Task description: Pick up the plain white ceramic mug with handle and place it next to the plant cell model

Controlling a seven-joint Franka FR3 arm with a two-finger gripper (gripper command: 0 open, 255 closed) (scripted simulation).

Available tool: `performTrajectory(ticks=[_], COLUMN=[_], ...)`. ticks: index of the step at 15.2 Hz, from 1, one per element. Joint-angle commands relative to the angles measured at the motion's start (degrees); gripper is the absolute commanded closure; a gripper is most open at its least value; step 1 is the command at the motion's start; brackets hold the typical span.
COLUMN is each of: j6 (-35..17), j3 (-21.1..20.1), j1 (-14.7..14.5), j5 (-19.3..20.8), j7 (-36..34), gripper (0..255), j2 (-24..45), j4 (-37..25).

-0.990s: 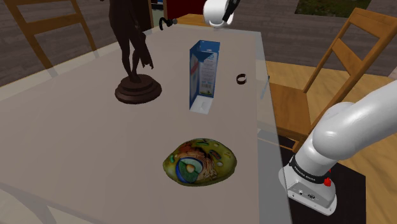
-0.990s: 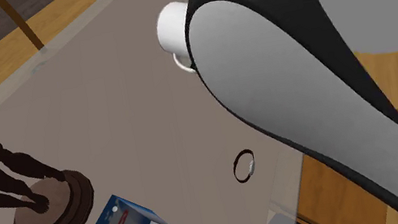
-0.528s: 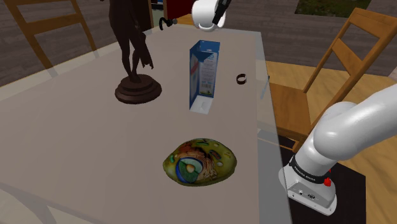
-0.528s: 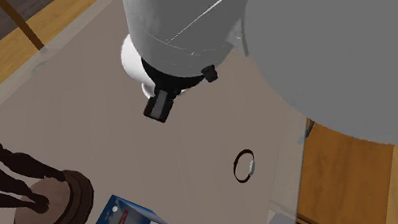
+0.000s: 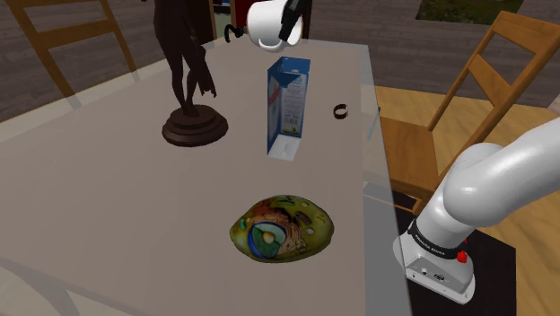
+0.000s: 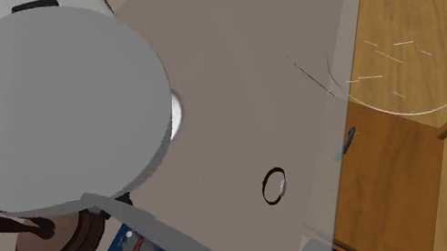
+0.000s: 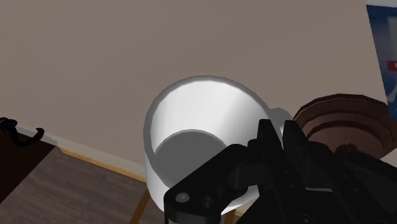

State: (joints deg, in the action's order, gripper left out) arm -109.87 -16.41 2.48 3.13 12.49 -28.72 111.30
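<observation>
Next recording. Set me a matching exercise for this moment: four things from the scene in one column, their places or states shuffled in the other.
Things:
1. white mug
2. plant cell model
3. blue-and-white carton
4. small dark ring

Places:
A. lying on the table, nearest the stand
B. held up, clasped by the tool
C. near the table edge at the shoulder view's right
D. upright beside the dark statue

Pairs: 1-B, 2-A, 3-D, 4-C

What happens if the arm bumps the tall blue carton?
The carton would probably tip: it stands tall on a narrow base. It likely slides easily too, since the table looks smooth.
</observation>
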Motion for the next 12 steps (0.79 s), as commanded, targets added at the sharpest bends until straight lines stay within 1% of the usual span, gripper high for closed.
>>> performTrajectory(ticks=[1,7,12], j6=[0.76,3.29,6.10], j3=[-2.81,-10.96,-18.82], j1=[-0.33,-0.82,-0.64], j5=[0.33,2.09,5.25], j7=[-3.25,-12.21,-20.27], gripper=[255,255,255], j2=[0.78,4.45,9.66], j4=[-1.31,-6.48,-12.85])
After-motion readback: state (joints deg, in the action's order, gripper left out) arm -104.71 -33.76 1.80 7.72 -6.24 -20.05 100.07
